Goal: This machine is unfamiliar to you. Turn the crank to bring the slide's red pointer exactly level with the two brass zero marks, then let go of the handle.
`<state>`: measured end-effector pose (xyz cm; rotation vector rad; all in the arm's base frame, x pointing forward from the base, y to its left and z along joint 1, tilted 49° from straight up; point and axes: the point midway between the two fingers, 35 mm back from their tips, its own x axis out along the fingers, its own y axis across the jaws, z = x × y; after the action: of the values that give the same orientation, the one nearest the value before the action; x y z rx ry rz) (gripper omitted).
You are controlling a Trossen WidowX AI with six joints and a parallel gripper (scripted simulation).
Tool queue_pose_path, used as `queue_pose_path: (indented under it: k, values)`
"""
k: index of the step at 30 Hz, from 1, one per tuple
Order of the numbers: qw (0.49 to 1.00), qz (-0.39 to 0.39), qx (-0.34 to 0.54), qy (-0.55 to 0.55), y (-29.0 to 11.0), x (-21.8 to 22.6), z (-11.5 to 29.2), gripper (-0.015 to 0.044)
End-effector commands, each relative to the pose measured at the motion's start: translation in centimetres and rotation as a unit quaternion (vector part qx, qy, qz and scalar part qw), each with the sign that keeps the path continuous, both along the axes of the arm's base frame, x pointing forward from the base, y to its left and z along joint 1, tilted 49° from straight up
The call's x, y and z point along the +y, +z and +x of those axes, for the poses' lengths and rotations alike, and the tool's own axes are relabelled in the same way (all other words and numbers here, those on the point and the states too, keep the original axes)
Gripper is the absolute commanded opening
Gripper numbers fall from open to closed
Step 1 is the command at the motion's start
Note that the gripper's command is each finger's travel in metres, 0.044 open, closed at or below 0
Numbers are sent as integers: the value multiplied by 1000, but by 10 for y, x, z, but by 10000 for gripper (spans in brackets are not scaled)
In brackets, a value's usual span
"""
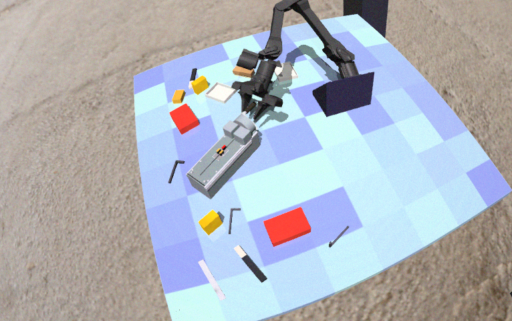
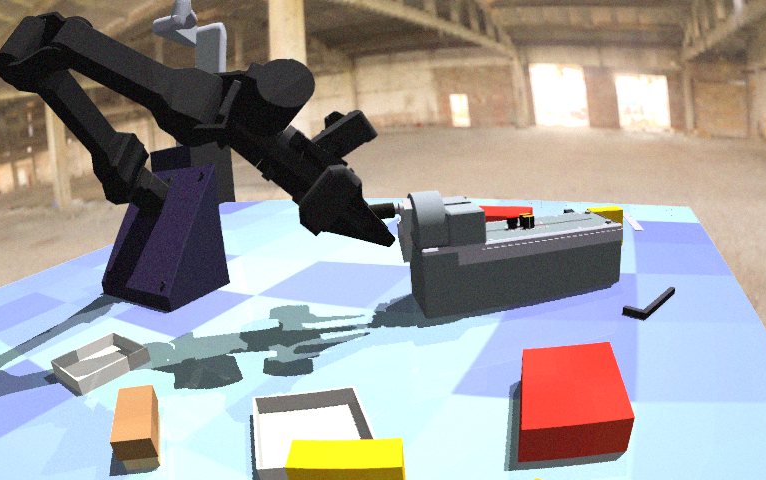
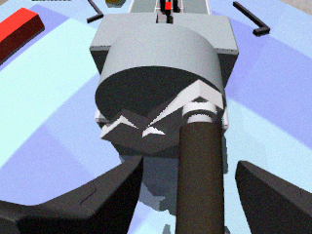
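The grey machine [image 1: 226, 189] [image 2: 518, 276] stands on the table, its round crank housing [image 1: 245, 122] [image 2: 427, 217] [image 3: 161, 46] facing the arm. The dark crank handle [image 1: 250, 107] [image 2: 384, 209] [image 3: 201, 190] sticks out toward the gripper. My gripper [image 1: 249, 114] [image 3: 190, 167] is open, one finger on each side of the handle, with visible gaps in the wrist view. The red pointer [image 1: 224, 147] [image 3: 168, 6] sits a little to the crank side of the brass zero marks [image 1: 220, 151] [image 2: 526, 220] in the top and exterior views.
A red block [image 1: 184, 118] [image 2: 574, 386] and white trays [image 1: 207, 95] [image 2: 305, 394] lie on one side. Another red block [image 1: 287, 225], a yellow block [image 1: 210, 221], dark hex keys [image 1: 230, 221] [image 1: 175, 170] and flat bars lie beyond the machine. A tan block [image 1: 242, 71] [image 2: 135, 416] lies near the arm.
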<state>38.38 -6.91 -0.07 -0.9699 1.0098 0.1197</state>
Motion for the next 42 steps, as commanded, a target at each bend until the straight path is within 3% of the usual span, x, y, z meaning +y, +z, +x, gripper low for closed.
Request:
queue_pose_path:
  k: [1, 5, 18, 25, 42]
  values:
    - [1000, 0, 0, 0, 0, 0, 0, 341]
    - [1000, 0, 0, 0, 0, 0, 0, 440]
    - [1000, 2, 0, 0, 34, 40, 5, 440]
    - [1000, 5, 3, 4, 69, 85, 9, 440]
    - [992, -26, -55, -114, 45, 110, 61, 440]
